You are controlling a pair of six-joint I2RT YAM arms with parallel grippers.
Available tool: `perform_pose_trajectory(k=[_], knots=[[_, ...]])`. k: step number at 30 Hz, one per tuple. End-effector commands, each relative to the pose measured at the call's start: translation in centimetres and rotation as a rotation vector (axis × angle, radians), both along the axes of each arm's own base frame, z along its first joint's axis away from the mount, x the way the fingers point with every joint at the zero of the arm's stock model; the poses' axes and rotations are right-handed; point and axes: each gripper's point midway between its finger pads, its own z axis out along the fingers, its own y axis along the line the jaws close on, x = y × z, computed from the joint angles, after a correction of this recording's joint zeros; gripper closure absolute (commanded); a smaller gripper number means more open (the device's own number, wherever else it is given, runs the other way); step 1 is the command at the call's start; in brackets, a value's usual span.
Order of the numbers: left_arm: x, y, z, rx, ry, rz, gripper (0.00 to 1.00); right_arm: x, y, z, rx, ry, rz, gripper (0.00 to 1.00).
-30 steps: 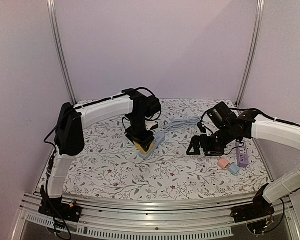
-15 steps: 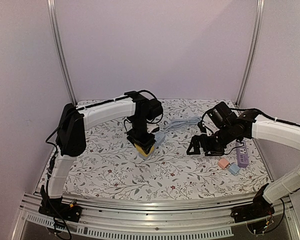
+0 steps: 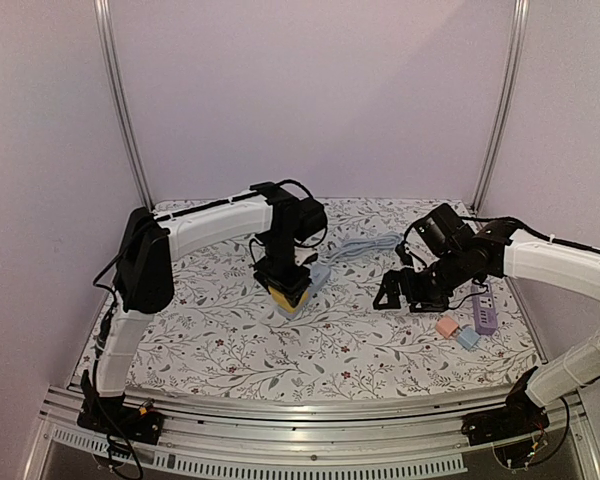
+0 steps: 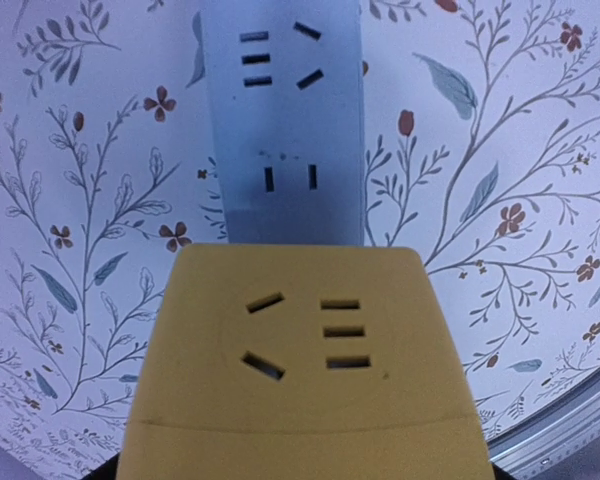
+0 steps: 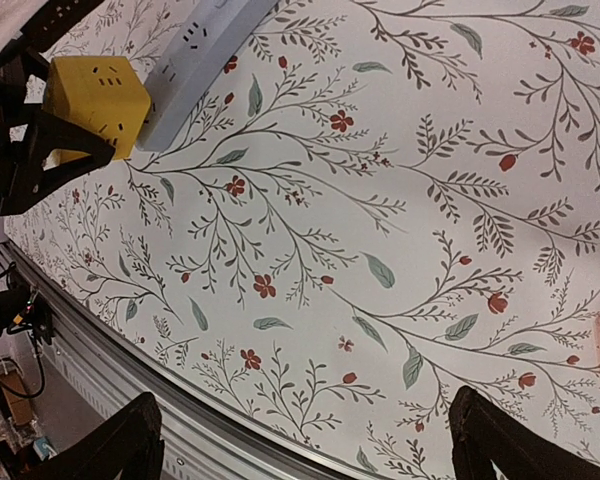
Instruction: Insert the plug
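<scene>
left end effector (image 3: 288, 291) grips yellow cube adapter (image 4: 300, 360), right end effector (image 5: 305, 425) spread empty; hidden prongs may miss power strip (image 4: 285, 130) slots, shoving it.

Floral table (image 3: 230, 345), pale power strip (image 4: 285, 120), purple strip (image 3: 486, 310), pink cube (image 3: 446, 327)

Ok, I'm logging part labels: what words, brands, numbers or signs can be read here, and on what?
None can be read.
The yellow adapter and the pale blue power strip show only socket slots, no print.
The purple strip, pink cube and blue cube are too small to tell.
</scene>
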Motion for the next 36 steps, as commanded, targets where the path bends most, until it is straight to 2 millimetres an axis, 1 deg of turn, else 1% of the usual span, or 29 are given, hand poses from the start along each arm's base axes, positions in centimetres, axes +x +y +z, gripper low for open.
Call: perform_pose_trajectory(k=[1,3,6,9,15,22,28,30,36], knots=[[-1.9,3.3,-3.0,0.189,0.103,0.038,1.0,-0.1,-0.4,0.1,0.0,-0.005,-0.016,0.01],[-2.0,3.5,-3.0,0.194,0.117,0.049,1.0,-0.1,-0.4,0.1,-0.001,-0.004,-0.017,0.01],[-2.6,3.0,-3.0,0.159,0.148,0.058,1.0,0.0,-0.3,0.1,-0.001,-0.005,-0.014,0.01],[-3.7,2.5,-2.8,0.121,0.196,0.065,1.0,0.1,-0.2,0.1,-0.001,-0.006,-0.01,0.01],[-5.3,3.0,-1.7,0.115,0.22,0.058,1.0,0.4,0.2,0.1,0.002,-0.005,-0.004,0.01],[-7.6,5.8,-1.1,0.169,0.252,0.037,1.0,0.4,0.4,-0.1,0.002,0.003,0.003,0.01],[-9.0,7.6,0.5,0.164,0.26,0.042,1.0,0.6,0.6,-0.3,0.001,0.007,0.012,0.01],[-9.5,8.5,1.1,0.169,0.257,0.048,1.0,0.6,0.7,-0.4,0.002,0.01,0.014,0.01],[-11.6,12.1,2.2,0.205,0.28,0.064,1.0,0.8,1.1,-0.7,0.005,0.016,0.019,0.01]])
